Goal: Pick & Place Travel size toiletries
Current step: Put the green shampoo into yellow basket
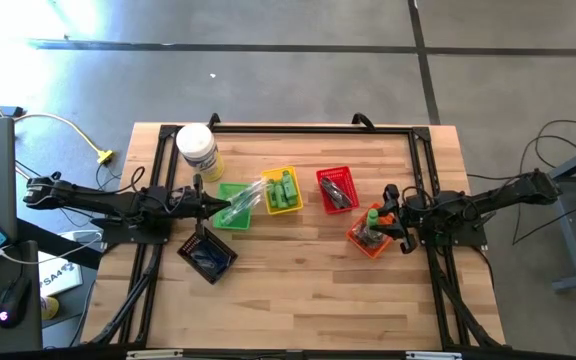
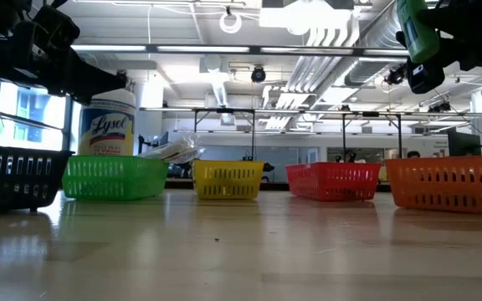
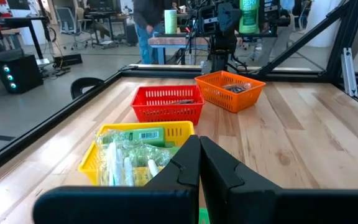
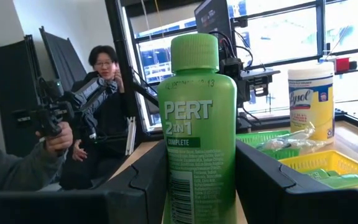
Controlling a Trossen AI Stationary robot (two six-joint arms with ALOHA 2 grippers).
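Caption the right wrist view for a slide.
Right gripper holds a green Pert bottle upright; Lysol canister behind.

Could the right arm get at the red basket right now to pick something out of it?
Probably not yet: the right gripper is shut on a green Pert bottle, raised over the orange basket. The red basket sits close by, nothing between, so once emptied it likely could.
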